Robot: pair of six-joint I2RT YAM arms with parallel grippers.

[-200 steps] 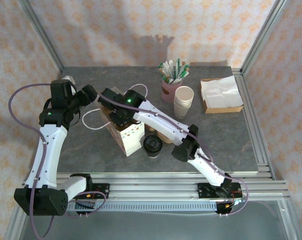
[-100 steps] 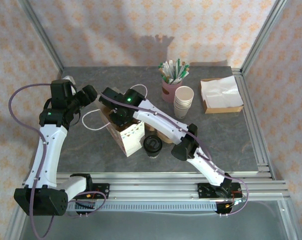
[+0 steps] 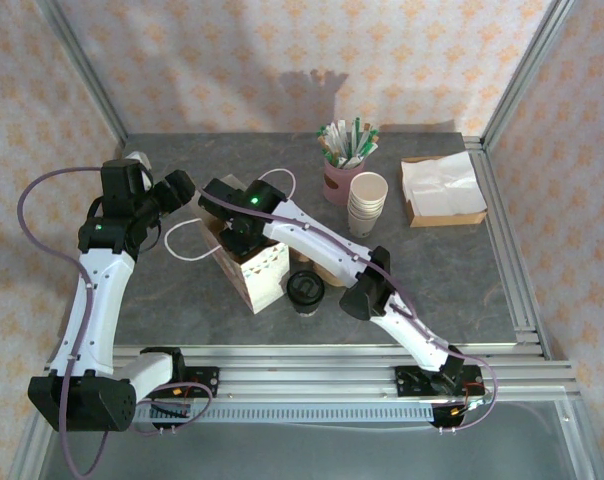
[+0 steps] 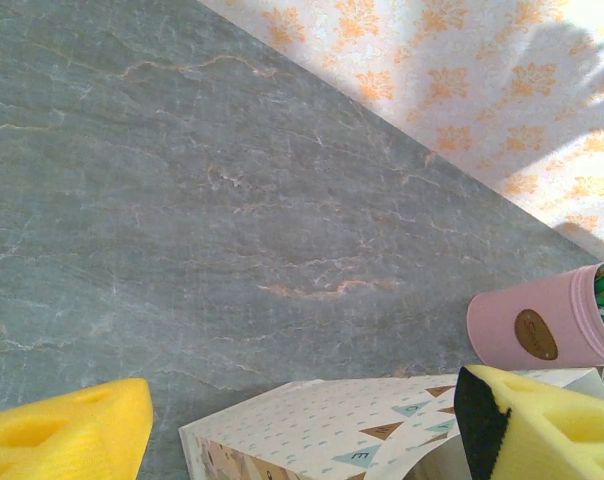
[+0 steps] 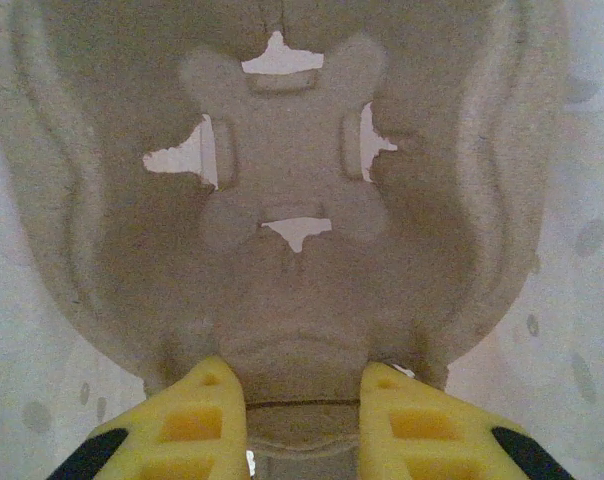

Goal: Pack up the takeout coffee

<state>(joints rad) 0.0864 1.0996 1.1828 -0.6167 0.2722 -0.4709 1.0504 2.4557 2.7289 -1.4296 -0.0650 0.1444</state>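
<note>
The takeout coffee [image 3: 305,289] is standing upright on the bench [image 3: 452,280], black lid on top. It is sitting just beside the paper bag [image 3: 262,272], outside it. The right gripper [image 5: 302,415] is reaching down into the bag, its yellow fingers [image 5: 207,425] sitting either side of the rim of a pulp cup carrier [image 5: 292,200]. I cannot tell whether they are pinching it. The left gripper [image 4: 304,415] is hovering by the bag's top edge, its fingers spread wide and holding nothing. A pink cup [image 4: 542,335] is standing beyond the bag.
</note>
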